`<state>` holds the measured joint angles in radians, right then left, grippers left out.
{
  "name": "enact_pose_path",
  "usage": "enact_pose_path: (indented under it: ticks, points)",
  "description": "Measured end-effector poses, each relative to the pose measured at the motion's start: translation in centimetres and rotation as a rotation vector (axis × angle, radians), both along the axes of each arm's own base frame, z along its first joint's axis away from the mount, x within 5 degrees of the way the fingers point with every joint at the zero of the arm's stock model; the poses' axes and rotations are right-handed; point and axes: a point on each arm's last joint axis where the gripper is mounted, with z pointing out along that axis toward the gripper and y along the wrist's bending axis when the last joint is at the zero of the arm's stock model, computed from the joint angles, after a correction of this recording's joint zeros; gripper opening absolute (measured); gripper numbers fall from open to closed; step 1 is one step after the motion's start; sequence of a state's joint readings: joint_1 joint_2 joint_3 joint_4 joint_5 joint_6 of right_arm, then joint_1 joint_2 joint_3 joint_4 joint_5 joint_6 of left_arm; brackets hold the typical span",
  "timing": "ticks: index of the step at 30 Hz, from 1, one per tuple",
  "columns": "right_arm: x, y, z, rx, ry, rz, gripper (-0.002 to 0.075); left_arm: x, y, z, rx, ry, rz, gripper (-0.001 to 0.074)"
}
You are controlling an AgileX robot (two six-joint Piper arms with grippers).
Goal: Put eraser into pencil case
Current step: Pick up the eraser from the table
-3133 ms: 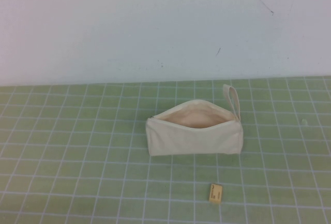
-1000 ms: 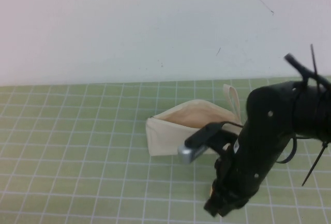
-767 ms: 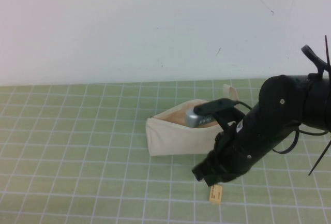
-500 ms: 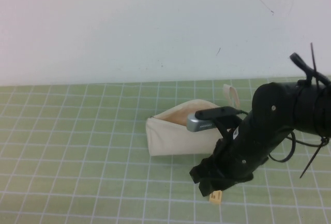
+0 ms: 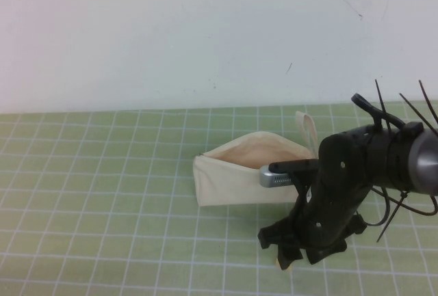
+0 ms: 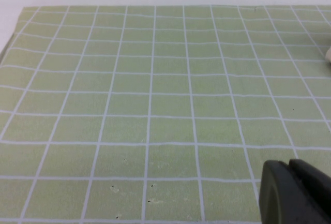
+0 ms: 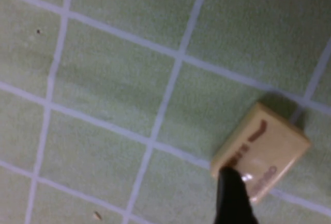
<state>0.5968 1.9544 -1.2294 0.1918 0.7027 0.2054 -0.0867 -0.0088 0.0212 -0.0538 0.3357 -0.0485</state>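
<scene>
The pencil case [image 5: 233,173], a cream-white pouch, lies open on the green grid mat and shows its peach lining. Its loop strap [image 5: 308,129] is at the far right end. The eraser [image 5: 281,263] lies on the mat in front of the pouch's right end, almost covered by my right gripper [image 5: 291,258]. In the right wrist view the eraser [image 7: 261,151] lies flat with its dark print up, and one dark fingertip [image 7: 234,195] overlaps its edge; the gripper is open, and the eraser is not gripped. My left gripper [image 6: 292,175] is shut and empty over bare mat.
The green grid mat [image 5: 102,193] covers the table up to a white back wall [image 5: 171,36]. The right arm's black body and cables [image 5: 383,166] hang over the pouch's right end.
My right arm came in from the right, swung over the pouch's right end and lowered onto the eraser, which is now nearly covered. The pouch and eraser have not moved.
</scene>
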Motion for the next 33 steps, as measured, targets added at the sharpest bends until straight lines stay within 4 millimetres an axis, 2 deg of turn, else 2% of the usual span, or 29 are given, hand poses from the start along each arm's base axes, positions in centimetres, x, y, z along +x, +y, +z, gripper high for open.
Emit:
enact_pose_path:
  ticks: [9, 15, 18, 21, 27, 30, 33]
  points:
    - [0.6, 1.3, 1.1, 0.023, -0.041, 0.003, 0.0391, 0.0, 0.0, 0.0, 0.000, 0.000, 0.000, -0.0001]
    - [0.8, 1.5, -0.5, -0.029, 0.036, 0.014, 0.0381, 0.0, 0.0, 0.0, 0.000, 0.002, 0.000, -0.0001]
    - [0.9, 1.5, -0.5, -0.037, 0.046, 0.018, 0.0323, 0.0, 0.0, 0.0, 0.000, 0.002, 0.000, -0.0001]
    - [0.9, 1.5, -0.5, -0.040, 0.050, 0.030, 0.0214, 0.0, 0.0, 0.0, 0.000, 0.002, 0.000, -0.0001]
    - [0.5, 1.7, -0.4, -0.017, 0.079, 0.120, 0.0201, 0.0, 0.0, 0.0, 0.000, 0.002, 0.000, -0.0001]
    - [0.1, 2.3, 0.8, 0.009, 0.067, 0.179, 0.0201, 0.0, 0.0, 0.0, 0.000, 0.002, 0.000, -0.0001]
    - [-0.7, 3.7, 4.2, 0.041, -0.010, 0.252, 0.0201, 0.0, 0.0, 0.0, 0.000, 0.002, 0.000, -0.0001]
